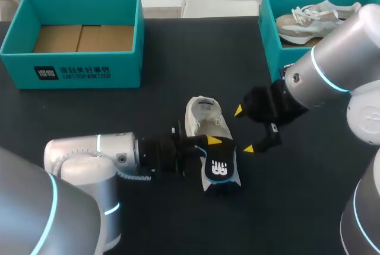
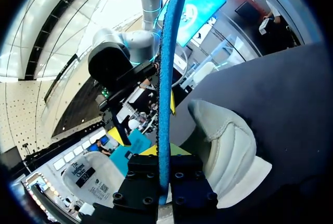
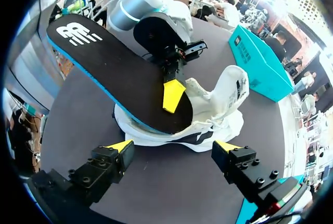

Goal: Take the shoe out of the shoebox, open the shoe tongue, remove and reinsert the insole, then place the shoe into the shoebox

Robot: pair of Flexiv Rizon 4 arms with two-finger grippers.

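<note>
Left jaws pinch insole (image 1: 218, 169) over shoe (image 1: 205, 121); right jaws spread beside; shoebox (image 1: 89, 72) well apart.

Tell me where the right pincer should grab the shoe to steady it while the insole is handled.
Probably the raised white flap at the end of the shoe clear of the insole: it is thin, upright and pinchable. Come from the robot's right, where the open right pincer faces it. The left pincer, shut on the insole, occupies the other side.
</note>
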